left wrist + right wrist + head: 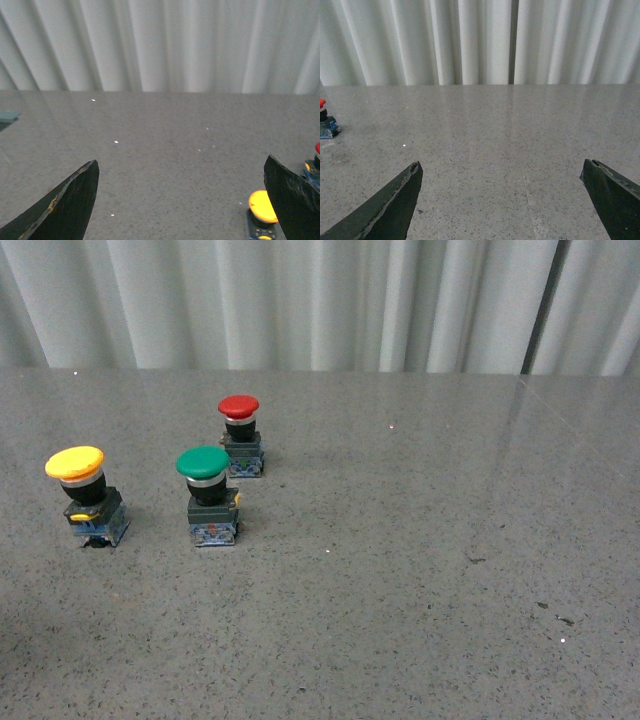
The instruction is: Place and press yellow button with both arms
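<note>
The yellow button (86, 495) stands on the grey tabletop (420, 570), left of the green-capped switch (210, 495); the red-capped switch (241, 435) stands farther back. The left end effector (181, 165) and right end effector (501, 165) are released, spread wide and empty.

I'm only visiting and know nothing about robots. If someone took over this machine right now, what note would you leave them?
Left gripper: open, empty, above the table.
Right gripper: open, empty, over bare tabletop.
Yellow button: upright at the left of the front view, apart from the green button beside it and the red button further back.
Done: nothing visible; the yellow button is untouched.
Left: grasp it, place it, press it.
</note>
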{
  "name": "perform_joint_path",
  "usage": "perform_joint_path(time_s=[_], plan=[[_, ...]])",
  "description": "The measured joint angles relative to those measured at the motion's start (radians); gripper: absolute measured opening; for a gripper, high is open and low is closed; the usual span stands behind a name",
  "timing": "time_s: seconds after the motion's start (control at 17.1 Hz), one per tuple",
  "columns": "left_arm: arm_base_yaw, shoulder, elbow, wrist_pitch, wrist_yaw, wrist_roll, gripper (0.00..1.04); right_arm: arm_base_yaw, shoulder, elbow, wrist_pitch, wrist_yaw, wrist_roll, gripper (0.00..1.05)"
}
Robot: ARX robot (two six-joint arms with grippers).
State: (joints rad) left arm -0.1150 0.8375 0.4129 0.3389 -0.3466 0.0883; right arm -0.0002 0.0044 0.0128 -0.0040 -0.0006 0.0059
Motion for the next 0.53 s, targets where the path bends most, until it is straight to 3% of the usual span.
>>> perform_joint_path(time_s=[0.29, 0.53], plan=[[-0.032, 0.514, 0.32, -0.09, 0.115, -0.049, 0.98, 0.0, 0.0, 0.0, 0.0, 0.0, 0.0, 0.98], [-0.07, 0.688, 0.378, -0.13, 0.186, -0.115, 0.98, 0.0, 0.0, 0.0, 0.0, 0.0, 0.0, 0.98]])
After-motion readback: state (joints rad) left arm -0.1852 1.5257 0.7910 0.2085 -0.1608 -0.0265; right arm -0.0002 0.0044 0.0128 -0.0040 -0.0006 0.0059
